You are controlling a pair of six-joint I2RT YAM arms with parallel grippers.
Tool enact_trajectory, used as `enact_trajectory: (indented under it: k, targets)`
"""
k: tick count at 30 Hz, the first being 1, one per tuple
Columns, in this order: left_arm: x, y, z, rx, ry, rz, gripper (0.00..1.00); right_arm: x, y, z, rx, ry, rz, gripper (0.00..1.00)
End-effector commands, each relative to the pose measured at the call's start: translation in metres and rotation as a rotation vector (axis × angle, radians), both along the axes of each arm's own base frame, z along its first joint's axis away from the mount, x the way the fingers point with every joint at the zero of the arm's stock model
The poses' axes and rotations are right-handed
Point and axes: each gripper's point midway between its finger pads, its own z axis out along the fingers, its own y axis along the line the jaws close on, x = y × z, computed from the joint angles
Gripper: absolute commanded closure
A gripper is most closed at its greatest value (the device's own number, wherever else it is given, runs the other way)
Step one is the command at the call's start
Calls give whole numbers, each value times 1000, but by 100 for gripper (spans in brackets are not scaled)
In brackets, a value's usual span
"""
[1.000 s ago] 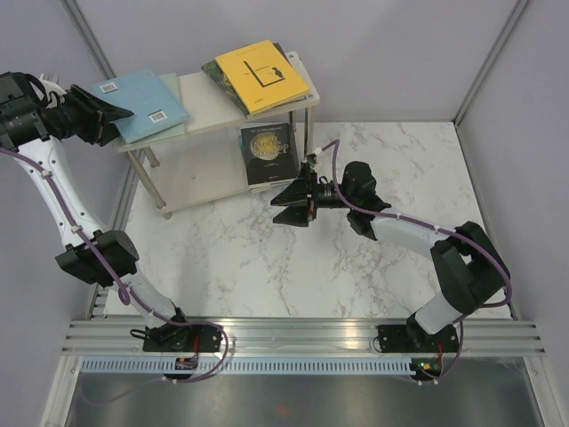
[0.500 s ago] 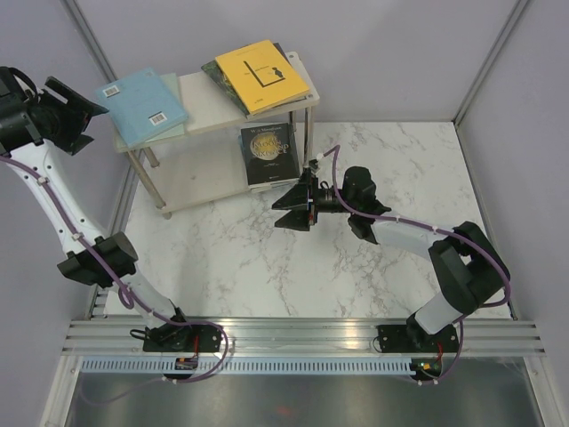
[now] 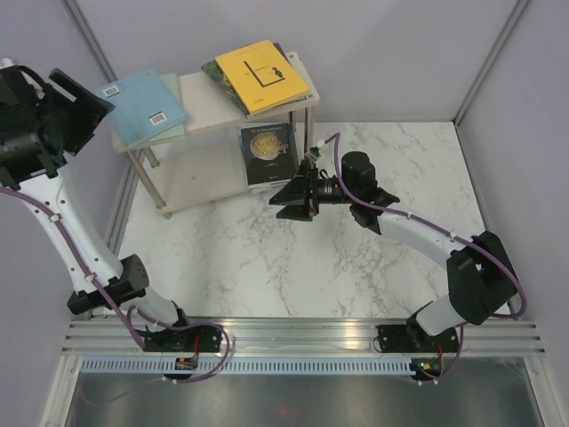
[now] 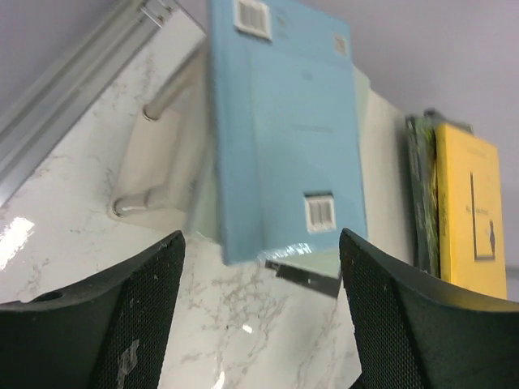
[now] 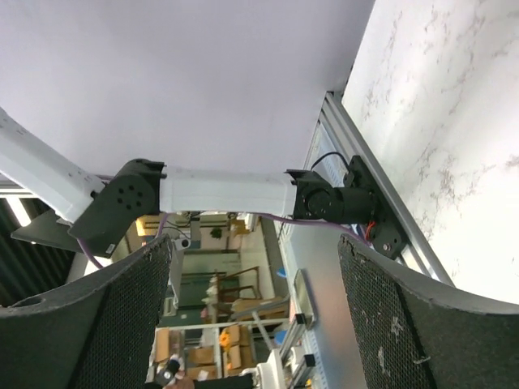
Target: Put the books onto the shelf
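The left claw (image 3: pixel 84 117) hangs spread and empty just off the left end of the shelf (image 3: pixel 200 93). The blue book (image 3: pixel 142 107) lies flat on the top board just beyond its fingertips, overhanging that end. The book shows two barcode stickers, too small to read. The right claw (image 3: pixel 283 202), also spread and empty, hovers over the marble surface (image 3: pixel 267 258) near the dark book (image 3: pixel 269 153) on the lower board, whose gold lettering reads "The Moon and Sixpence". The yellow book (image 3: pixel 262 74) covers most of a green one (image 3: pixel 213 71). The right wrist view shows no books.
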Motion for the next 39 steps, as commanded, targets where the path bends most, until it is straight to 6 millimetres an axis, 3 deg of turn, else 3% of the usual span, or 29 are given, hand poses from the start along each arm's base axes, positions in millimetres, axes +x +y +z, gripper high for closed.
enact_trajectory:
  k: [1, 2, 3, 5, 6, 8, 9, 10, 11, 12, 14, 15, 16, 17, 18, 19, 20, 22, 23, 24, 25, 26, 32, 33, 35, 39]
  targets:
    - [-9, -59, -9, 51, 51, -152, 21, 1, -8, 45, -7, -204, -41, 13]
    - [-11, -73, -13, 62, 65, -178, 21, 0, -10, 45, -19, -204, -48, 13]
    - [-20, -98, -30, 77, 116, -227, 21, -2, -12, 52, -17, -227, -54, 13]
    - [-29, -121, -39, 64, 84, -261, 21, -2, -16, 53, -48, -259, -69, 13]
    - [-51, -133, -63, 51, 105, -291, 22, -5, -19, 58, -54, -280, -75, 13]
    - [-52, -150, -69, 62, 7, -360, 23, -5, -24, 56, -89, -326, -90, 13]
    - [-58, -158, -103, 60, 52, -402, 23, -6, -28, 54, -114, -332, -99, 13]
    - [-64, -159, -96, 89, -26, -412, 23, -6, -31, 57, -133, -354, -108, 13]
    - [-67, -158, -108, 119, -19, -423, 23, -3, -36, 47, -190, -360, -129, 13]
    - [-67, -154, -142, 139, 52, -411, 23, -4, -39, 49, -203, -374, -140, 13]
    - [-65, -147, -159, 192, 30, -392, 21, 0, -47, 42, -263, -373, -183, 13]
    - [-64, -131, -201, 233, 112, -322, 20, -1, -50, 45, -271, -394, -193, 13]
    - [-66, -124, -210, 259, 91, -289, 19, -2, -53, 43, -290, -390, -201, 13]
    - [-53, -120, -209, 298, 4, -257, 14, -3, -55, 43, -302, -397, -209, 13]
    - [-56, -109, -255, 339, 60, -214, 13, -2, -60, 45, -323, -422, -240, 13]
    - [-54, -103, -266, 363, 31, -184, 11, -4, -62, 40, -345, -423, -239, 13]
    - [-47, -99, -274, 405, -91, -161, 2, -4, -67, 42, -361, -440, -266, 13]
    - [-40, -103, -275, 475, -217, -192, 0, -8, -73, 37, -398, -462, -276, 13]
    - [-43, -102, -307, 501, -198, -211, 0, -10, -77, 40, -401, -475, -295, 12]
    - [-36, -106, -299, 528, -276, -221, 0, -11, -81, 35, -417, -476, -308, 12]
    - [-34, -103, -313, 572, -244, -236, 0, -12, -83, 33, -422, -478, -318, 12]
    - [-35, -100, -348, 578, -143, -249, 0, -15, -87, 35, -419, -479, -331, 12]
    - [-5, -84, -341, 596, -191, -121, 0, -22, -95, 26, -444, -430, -357, 12]
    - [0, -84, -359, 590, -106, -140, 0, -23, -96, 25, -448, -429, -364, 12]
    - [13, -81, -352, 593, -126, -111, 0, -22, -103, 26, -465, -440, -394, 12]
    - [39, -90, -354, 583, -120, -178, 0, -25, -115, 19, -512, -452, -421, 11]
